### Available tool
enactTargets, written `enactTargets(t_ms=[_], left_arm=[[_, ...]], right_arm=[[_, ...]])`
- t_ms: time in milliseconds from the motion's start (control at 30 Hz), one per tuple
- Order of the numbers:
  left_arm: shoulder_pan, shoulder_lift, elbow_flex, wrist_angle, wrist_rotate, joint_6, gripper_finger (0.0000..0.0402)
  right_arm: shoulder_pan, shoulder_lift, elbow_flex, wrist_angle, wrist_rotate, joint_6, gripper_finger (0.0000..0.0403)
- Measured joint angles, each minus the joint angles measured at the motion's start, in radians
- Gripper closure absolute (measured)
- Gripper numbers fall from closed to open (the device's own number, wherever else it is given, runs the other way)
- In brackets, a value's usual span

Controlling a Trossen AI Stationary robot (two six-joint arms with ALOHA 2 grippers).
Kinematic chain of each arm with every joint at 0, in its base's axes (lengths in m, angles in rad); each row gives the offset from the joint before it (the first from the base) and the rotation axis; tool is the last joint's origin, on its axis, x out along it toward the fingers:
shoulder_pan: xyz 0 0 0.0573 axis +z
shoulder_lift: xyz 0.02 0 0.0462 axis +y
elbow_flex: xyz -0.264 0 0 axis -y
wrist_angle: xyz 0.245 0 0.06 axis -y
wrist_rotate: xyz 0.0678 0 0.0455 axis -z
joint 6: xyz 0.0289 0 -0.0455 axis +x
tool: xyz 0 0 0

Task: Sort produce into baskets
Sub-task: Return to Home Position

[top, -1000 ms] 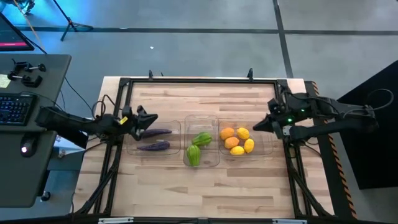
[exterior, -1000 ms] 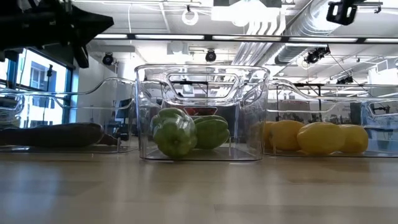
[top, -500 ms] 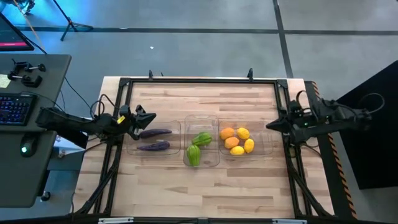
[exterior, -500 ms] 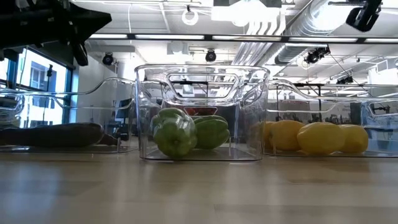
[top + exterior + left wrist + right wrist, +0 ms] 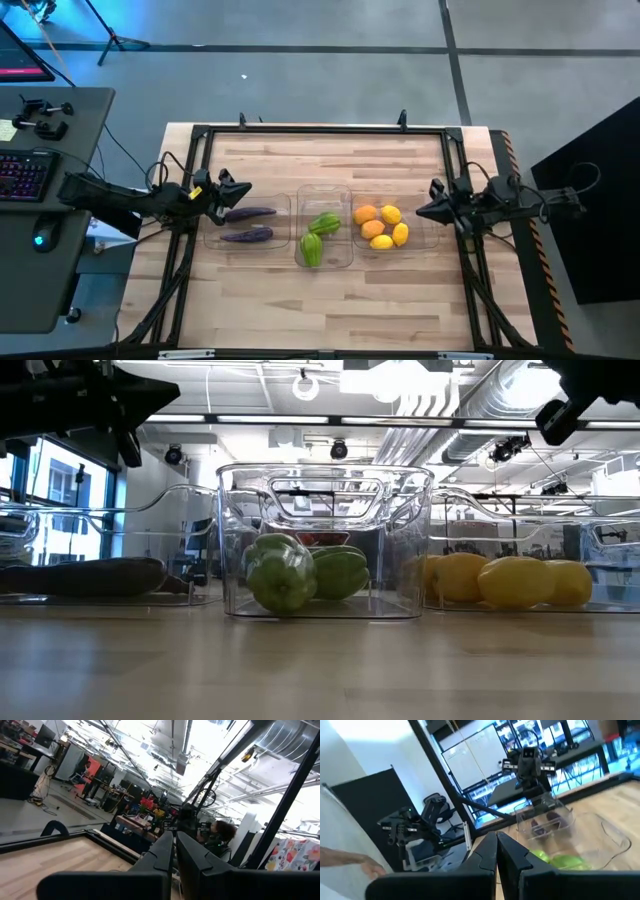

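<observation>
- All produce in view is judged sorted: across the middle of the high view, two eggplants (image 5: pixel 248 236) lie in the left bin (image 5: pixel 284 224). The green pieces (image 5: pixel 318 236) lie in the middle bin (image 5: pixel 323 195), and the lemons and oranges (image 5: pixel 382 226) in the right bin (image 5: pixel 428 232), all on the table (image 5: pixel 320 310).
- The left gripper (image 5: pixel 238 192) is closed and empty above the left bin's left end.
- The right gripper (image 5: pixel 420 211) is likewise closed on nothing, above the right bin's right end.
- The step in hand is taken to be the return to rest. Only drawing both arms back clear of the bins is called for.
</observation>
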Motion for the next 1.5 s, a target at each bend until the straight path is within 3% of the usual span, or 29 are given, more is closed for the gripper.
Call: enactTargets(t_ms=[333, 800, 1000, 1233, 1500], left_arm=[[0.0, 0.0, 0.0, 0.0, 0.001, 0.0, 0.0392], [0.0, 0.0, 0.0, -0.052, 0.001, 0.0, 0.0392], [0.0, 0.0, 0.0, -0.08, 0.001, 0.0, 0.0392], [0.0, 0.0, 0.0, -0.083, 0.001, 0.0, 0.0392], [0.0, 0.0, 0.0, -0.099, 0.001, 0.0, 0.0392]], right_arm=[[-0.039, -0.123, -0.133, 0.106, -0.071, -0.051, 0.0403], [-0.052, -0.121, -0.145, 0.056, -0.104, -0.162, 0.0403], [-0.05, -0.121, -0.258, 0.195, -0.138, -0.109, 0.0403], [-0.066, -0.12, -0.263, 0.194, -0.128, -0.177, 0.0403], [-0.079, -0.103, -0.262, 0.079, -0.02, -0.136, 0.0403]])
